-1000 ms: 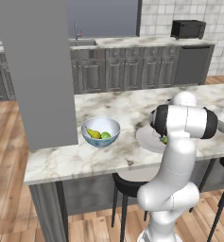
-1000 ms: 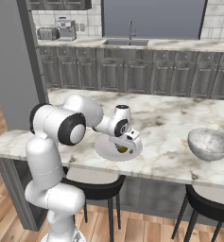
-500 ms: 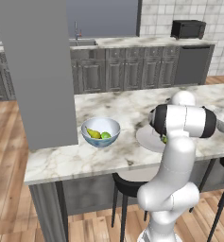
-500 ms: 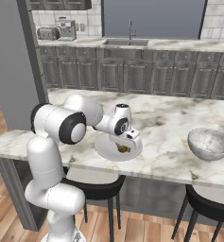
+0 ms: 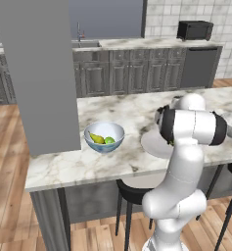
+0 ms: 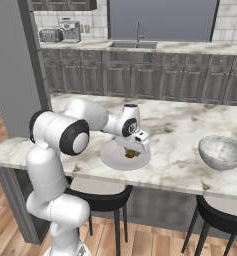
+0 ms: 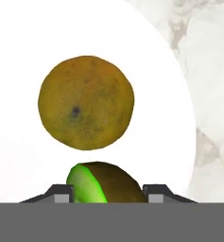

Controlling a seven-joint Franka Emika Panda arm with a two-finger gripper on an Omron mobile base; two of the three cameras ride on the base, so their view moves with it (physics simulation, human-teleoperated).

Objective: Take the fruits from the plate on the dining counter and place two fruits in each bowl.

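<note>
The fingers [image 7: 61, 194] stand close on either side of a cut kiwi, green on one face, brown-skinned on the other; whether they grip it I cannot tell. Just beyond it on the white plate [image 7: 19, 71] sits a round yellow-brown fruit [image 7: 86, 102], speckled, with a dark dot. Veined marble counter [image 7: 212, 71] lies past the rim.

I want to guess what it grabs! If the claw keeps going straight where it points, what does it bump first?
Probably the cut kiwi, sitting right between the claw tips on the plate. The yellow-brown fruit lies beside it, off that line.
</note>
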